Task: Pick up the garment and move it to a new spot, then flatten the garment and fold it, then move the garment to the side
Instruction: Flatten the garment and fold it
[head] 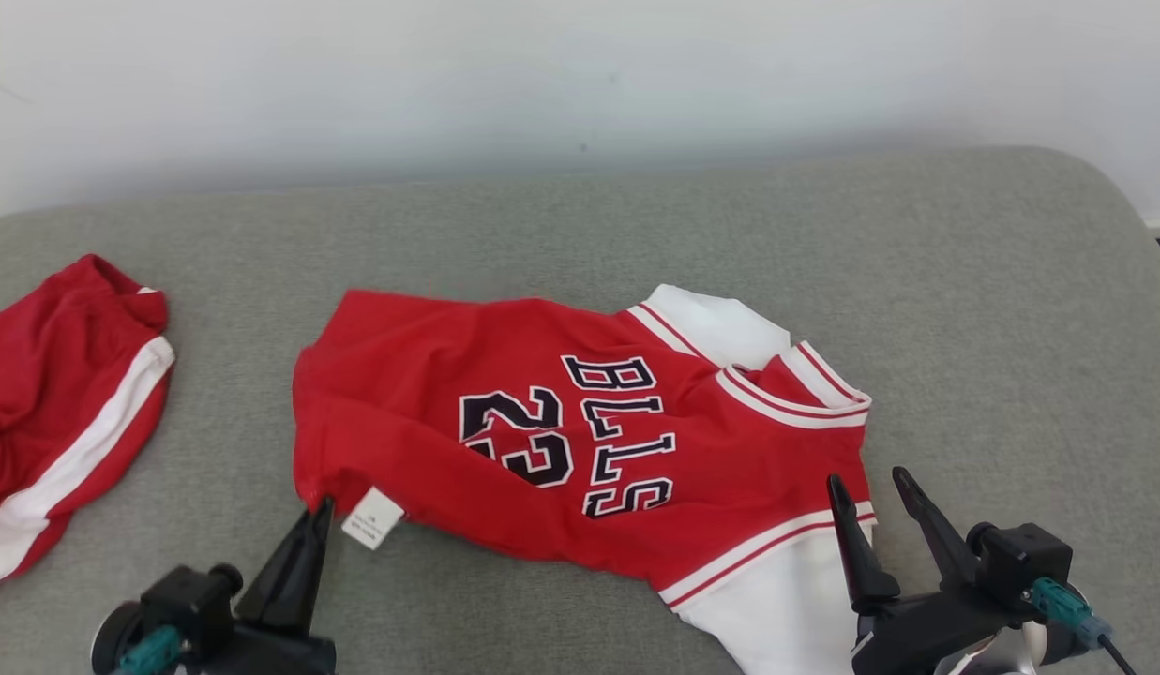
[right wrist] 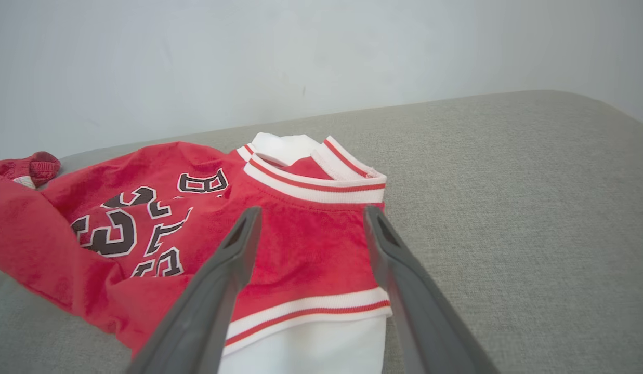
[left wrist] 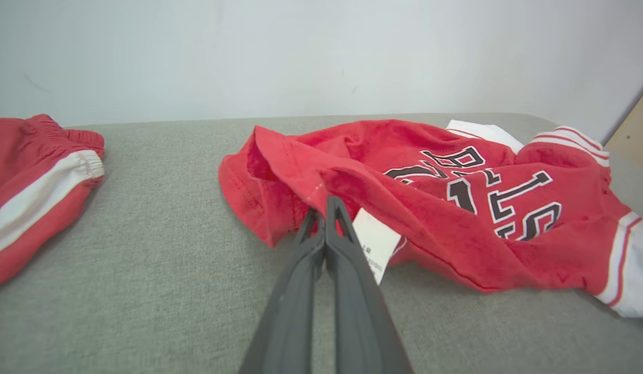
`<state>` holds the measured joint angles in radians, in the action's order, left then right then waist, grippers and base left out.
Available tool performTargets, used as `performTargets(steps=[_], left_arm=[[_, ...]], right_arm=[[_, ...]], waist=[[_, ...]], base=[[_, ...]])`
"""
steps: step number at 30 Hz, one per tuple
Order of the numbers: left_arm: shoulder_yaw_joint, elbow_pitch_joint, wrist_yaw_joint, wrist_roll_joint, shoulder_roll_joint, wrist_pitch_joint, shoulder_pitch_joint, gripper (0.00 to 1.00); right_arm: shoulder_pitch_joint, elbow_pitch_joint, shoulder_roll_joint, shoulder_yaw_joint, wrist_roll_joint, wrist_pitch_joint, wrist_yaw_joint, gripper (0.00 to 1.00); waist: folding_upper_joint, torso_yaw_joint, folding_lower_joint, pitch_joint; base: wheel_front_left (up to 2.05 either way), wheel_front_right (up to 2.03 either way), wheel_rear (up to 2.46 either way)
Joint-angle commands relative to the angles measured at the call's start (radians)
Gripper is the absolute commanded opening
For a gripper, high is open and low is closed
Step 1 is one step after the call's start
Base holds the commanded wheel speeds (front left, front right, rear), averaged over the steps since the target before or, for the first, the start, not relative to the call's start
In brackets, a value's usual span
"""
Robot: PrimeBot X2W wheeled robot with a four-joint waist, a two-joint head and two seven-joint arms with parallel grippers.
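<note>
Left gripper [head: 319,516] is seen with its two dark fingers pressed together at the hem corner of the red basketball jersey [head: 542,412], just beside a white care label [head: 373,517]. A fold of the hem appears to be pinched between the tips. The right gripper [head: 868,480] is held with its jaws wide apart and nothing between them, over the red-and-white trim where the near white sleeve [head: 786,600] joins the body.

The jersey is spread front up across the middle of the grey cushion [head: 636,216], rumpled, with its hem toward the cushion's left edge and its collar toward the right edge. A pair of red shorts [head: 54,394] with a white side stripe is bunched at the left edge, well apart from the jersey.

The step in hand is judged to be the drawing out of the hem corner by the left gripper alone, so that the garment can be spread flat. One side is gripped, the other not. The right jaws would not need to be closed for this.

The number "23" [head: 519,436] is printed on the chest in black outlined in white. Beside it the letters [head: 622,436] can be read as "BLLS", one letter probably being lost in a crease. The label's small print cannot be made out.
</note>
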<state>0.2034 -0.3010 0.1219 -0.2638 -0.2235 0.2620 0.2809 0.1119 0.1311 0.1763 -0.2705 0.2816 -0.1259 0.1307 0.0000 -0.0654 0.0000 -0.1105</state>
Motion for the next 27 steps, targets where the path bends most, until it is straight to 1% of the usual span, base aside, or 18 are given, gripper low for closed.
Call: performTargets(steps=[1,7,10,11,12,19,22,23,25,27], left_arm=[[0.002,0.027,0.003,-0.004,-0.016,-0.006,-0.039,0.0],[0.019,0.16,0.004,-0.032,-0.055,-0.066,-0.138,0.0],[0.048,0.208,0.005,-0.081,-0.077,-0.089,-0.193,0.0],[0.049,0.207,0.005,-0.076,-0.101,-0.096,-0.209,0.0],[0.052,0.205,0.005,-0.083,-0.106,-0.099,-0.222,0.0],[0.055,0.202,0.006,-0.124,-0.114,-0.074,-0.257,0.0],[0.054,0.165,0.006,-0.131,-0.124,-0.066,-0.267,0.0],[0.058,0.148,0.003,-0.119,-0.131,-0.067,-0.268,0.0],[0.056,0.118,0.002,-0.129,-0.116,-0.053,-0.264,0.0],[0.058,0.09,0.003,-0.126,-0.114,-0.041,-0.264,0.0]], right_arm=[[-0.012,0.002,0.002,0.001,0.005,-0.007,0.0,1.0],[-0.025,0.0,0.007,0.009,0.005,-0.002,0.0,1.0],[-0.026,-0.002,0.011,0.01,0.006,0.005,0.0,1.0],[-0.027,-0.004,0.012,0.01,0.008,0.008,0.0,1.0],[-0.028,-0.004,0.013,0.009,0.008,0.01,0.0,1.0],[-0.039,-0.016,0.026,0.014,0.01,0.024,0.0,1.0],[-0.04,-0.023,0.028,0.016,0.005,0.03,0.0,1.0],[-0.04,-0.023,0.027,0.013,0.005,0.033,0.0,1.0],[-0.039,-0.022,0.026,0.01,0.007,0.034,0.0,1.0],[-0.042,-0.022,0.027,0.01,0.011,0.035,0.0,1.0]], waist=[[0.0,0.026,0.0,0.018],[0.0,0.062,0.0,0.032],[0.0,0.068,0.0,0.037],[0.0,0.069,0.0,0.038],[0.0,0.07,0.0,0.039],[0.0,0.074,0.0,0.047],[0.0,0.072,0.0,0.046],[0.0,0.069,0.0,0.046],[0.0,0.066,0.0,0.048],[0.0,0.064,0.0,0.049]], base=[[0.0,0.0,0.0],[0.0,0.0,0.0],[0.0,0.0,0.0],[0.0,0.0,0.0],[0.0,0.0,0.0],[0.0,0.0,0.0],[0.0,0.0,0.0],[0.0,0.0,0.0],[0.0,0.0,0.0],[0.0,0.0,0.0]])
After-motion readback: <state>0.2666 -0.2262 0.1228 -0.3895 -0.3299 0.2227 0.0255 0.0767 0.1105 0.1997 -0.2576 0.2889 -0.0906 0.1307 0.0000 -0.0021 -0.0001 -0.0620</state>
